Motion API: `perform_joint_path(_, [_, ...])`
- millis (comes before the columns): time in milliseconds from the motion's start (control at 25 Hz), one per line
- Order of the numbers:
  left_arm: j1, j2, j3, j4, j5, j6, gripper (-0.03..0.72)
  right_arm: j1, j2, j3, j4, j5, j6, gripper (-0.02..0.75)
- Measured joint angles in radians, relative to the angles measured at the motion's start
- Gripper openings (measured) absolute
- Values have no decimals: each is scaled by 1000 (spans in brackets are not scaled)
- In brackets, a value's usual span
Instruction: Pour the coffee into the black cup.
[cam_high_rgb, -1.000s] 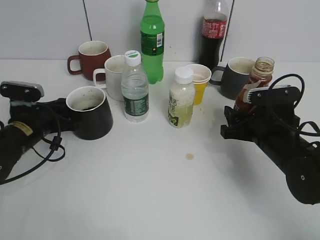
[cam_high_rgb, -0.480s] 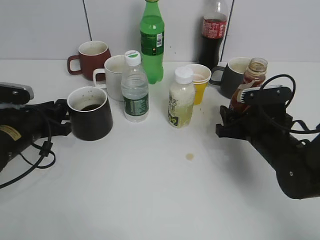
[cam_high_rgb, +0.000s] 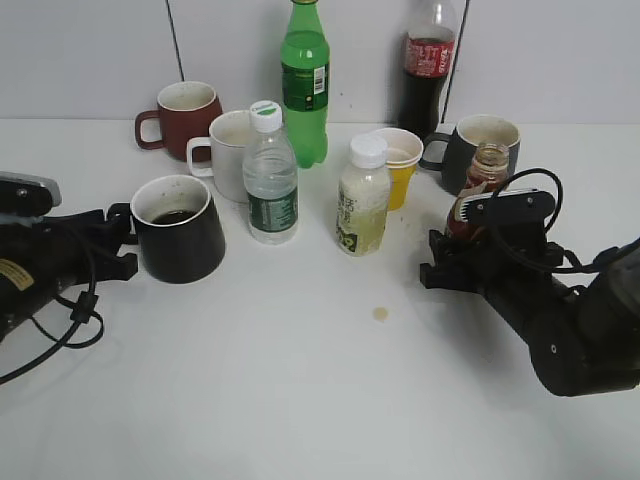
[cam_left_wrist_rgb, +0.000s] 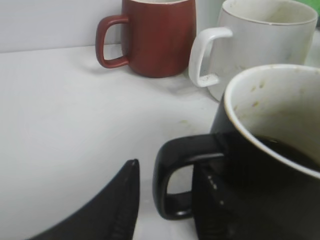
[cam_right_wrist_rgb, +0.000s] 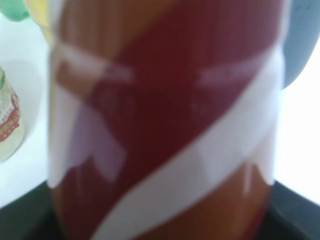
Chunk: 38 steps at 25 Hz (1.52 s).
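The black cup stands upright at the left with dark coffee inside; it also shows in the left wrist view. My left gripper is open, its jaws either side of the cup's loop handle with a gap on the left. The brown coffee bottle with a white swirl stands upright and uncapped at the right, in front of the dark grey mug. My right gripper is shut on its lower body. The bottle fills the right wrist view, blurred.
Behind stand a reddish-brown mug, a white mug, a water bottle, a green bottle, a pale drink bottle, a yellow paper cup, a cola bottle and a dark grey mug. A small coffee drop lies mid-table.
My left gripper has opened off the cup's handle and drawn back to the left. My right gripper has lowered the coffee bottle and shifted it left.
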Motion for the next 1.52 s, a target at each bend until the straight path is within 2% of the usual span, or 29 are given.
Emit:
perform_joint_path(160, [0,-17,27,0,-14,0,293,0,0,-2,0,16,0,552])
perform_joint_path(440, [0,-46,80,0,-17,0,393,0,-15,20,10,38,-41,584])
perform_joint_path(800, [-13,-183,143,0,43,-44,412,0,-223,76,30,364,-78,586])
perform_joint_path(880, [-27,-253,145,-12,144,-49,412,0,-283,89,32,435,-78,586])
perform_joint_path(1000, [-49,-365,145,-85,333,-50,412,0,-389,91,42,611,-79,587])
perform_joint_path(1200, [-51,-606,145,-132,655,-53,412,0,-560,92,45,878,-90,587])
perform_joint_path(1440, [-51,-972,37,-127,1297,-57,409,0,-859,92,21,1188,-99,587])
perform_joint_path(1520, [-51,-1092,-4,-127,1447,-57,408,0,-947,91,-17,1294,-95,587])
